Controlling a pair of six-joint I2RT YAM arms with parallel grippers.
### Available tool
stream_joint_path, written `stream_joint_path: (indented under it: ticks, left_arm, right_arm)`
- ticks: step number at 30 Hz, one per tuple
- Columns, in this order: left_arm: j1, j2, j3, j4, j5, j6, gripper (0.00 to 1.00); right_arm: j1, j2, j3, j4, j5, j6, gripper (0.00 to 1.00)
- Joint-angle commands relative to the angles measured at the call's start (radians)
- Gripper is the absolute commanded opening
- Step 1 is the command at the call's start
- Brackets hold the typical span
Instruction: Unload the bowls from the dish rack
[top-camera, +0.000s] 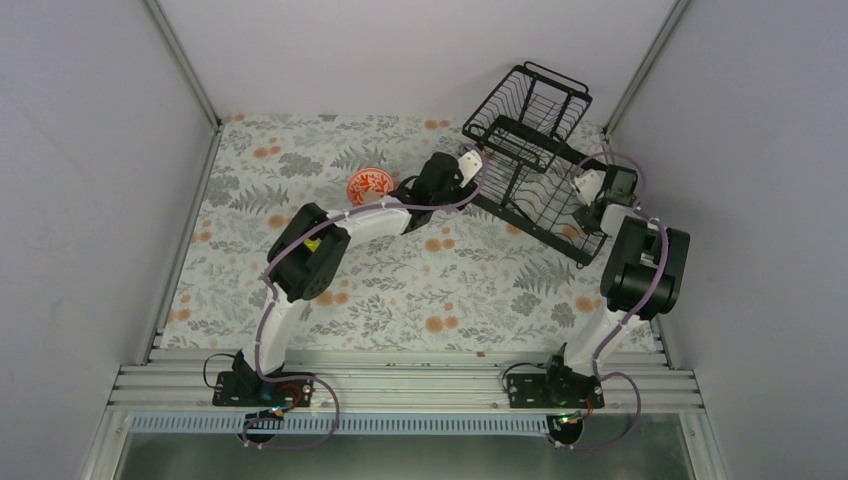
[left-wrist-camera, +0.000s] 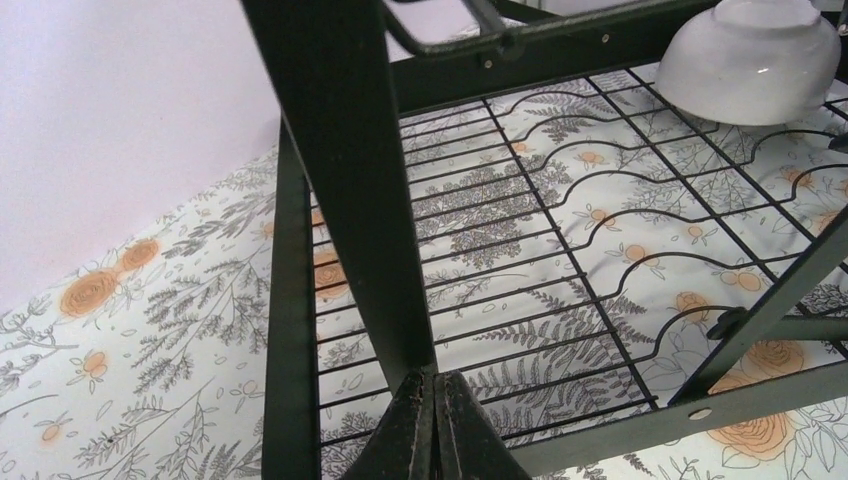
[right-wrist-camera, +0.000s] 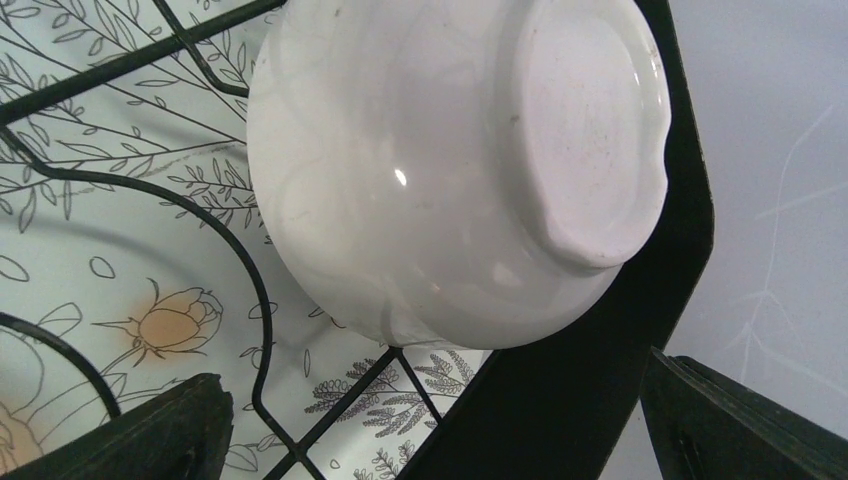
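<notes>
Right gripper (right-wrist-camera: 432, 378): fingers wide apart. White bowl (right-wrist-camera: 450, 170) lies upside down just ahead, between them, in an end corner of the rack's (top-camera: 525, 150) lower tray.

Left gripper (left-wrist-camera: 432, 400): fingers together, tips at a rack upright. I can't tell whether they are pinching it or only touching.

Patterned bowl (top-camera: 369, 185) sits on the table (top-camera: 450, 290), left of the rack.
</notes>
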Motion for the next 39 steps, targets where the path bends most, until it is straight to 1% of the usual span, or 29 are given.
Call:
stream_joint_path:
  ticks: [1,2,3,4,6,9,11,15,16,17,18,20,24,28,31,34,36,37,39]
  left_arm:
    - [0.002,0.008,-0.015,0.063,0.013,-0.029,0.09]
    - [0.002,0.001,-0.020,0.064,0.020,-0.031,0.25]
    - [0.003,-0.006,-0.028,0.070,0.020,-0.033,0.34]
    - [0.004,-0.015,-0.040,0.081,0.018,-0.037,0.39]
    - [0.008,-0.031,-0.071,0.111,0.000,-0.057,0.46]
    - [0.007,-0.026,-0.087,0.147,-0.038,-0.105,0.50]
    - [0.005,-0.006,-0.077,0.147,-0.039,-0.136,0.52]
    - [0.001,-0.005,-0.136,0.264,-0.047,-0.149,0.52]
    - [0.000,-0.010,-0.154,0.299,-0.045,-0.145,0.55]
    - [0.000,-0.014,-0.173,0.349,-0.046,-0.144,0.60]
    - [0.000,-0.015,-0.186,0.380,-0.051,-0.145,0.63]
    - [0.000,-0.007,-0.191,0.408,-0.053,-0.148,0.72]
    - [0.000,0.016,-0.216,0.488,-0.036,-0.141,0.79]
    - [-0.004,0.032,-0.223,0.574,-0.070,-0.069,0.81]
    - [-0.002,0.056,-0.192,0.587,-0.104,-0.036,0.79]
    - [0.000,0.085,-0.158,0.599,-0.125,-0.017,0.71]
    - [-0.001,0.109,-0.126,0.586,-0.141,-0.006,0.58]
    - [-0.001,0.119,-0.113,0.584,-0.142,-0.006,0.55]
    - [-0.002,0.130,-0.095,0.578,-0.141,-0.002,0.53]
  right_arm:
    - [-0.006,-0.033,0.019,-0.004,-0.012,0.020,1.00]
    - [-0.007,-0.034,0.018,-0.003,-0.011,0.020,1.00]
    - [-0.007,-0.037,0.017,0.000,-0.013,0.022,1.00]
    - [-0.008,-0.037,0.017,-0.003,-0.015,0.023,1.00]
    - [-0.009,-0.036,0.019,-0.006,-0.018,0.030,1.00]
    - [-0.008,-0.030,0.029,-0.016,-0.027,0.042,1.00]
    - [-0.008,-0.024,0.035,-0.019,-0.027,0.054,1.00]
    - [-0.009,-0.030,0.042,-0.034,-0.042,0.076,1.00]
    - [-0.009,-0.034,0.040,-0.040,-0.048,0.080,1.00]
    - [-0.007,-0.037,0.039,-0.044,-0.050,0.082,1.00]
    - [-0.007,-0.037,0.039,-0.044,-0.047,0.082,1.00]
    - [-0.008,-0.036,0.041,-0.047,-0.038,0.083,1.00]
    - [-0.007,-0.039,0.060,-0.068,-0.037,0.092,1.00]
    - [-0.008,-0.044,0.089,-0.096,-0.043,0.102,1.00]
    - [-0.008,-0.042,0.105,-0.118,-0.043,0.113,1.00]
    - [-0.007,-0.051,0.109,-0.124,-0.037,0.113,1.00]
    - [-0.008,-0.058,0.109,-0.129,-0.035,0.110,1.00]
    - [-0.008,-0.060,0.110,-0.129,-0.035,0.109,1.00]
    - [-0.007,-0.060,0.110,-0.129,-0.029,0.105,1.00]
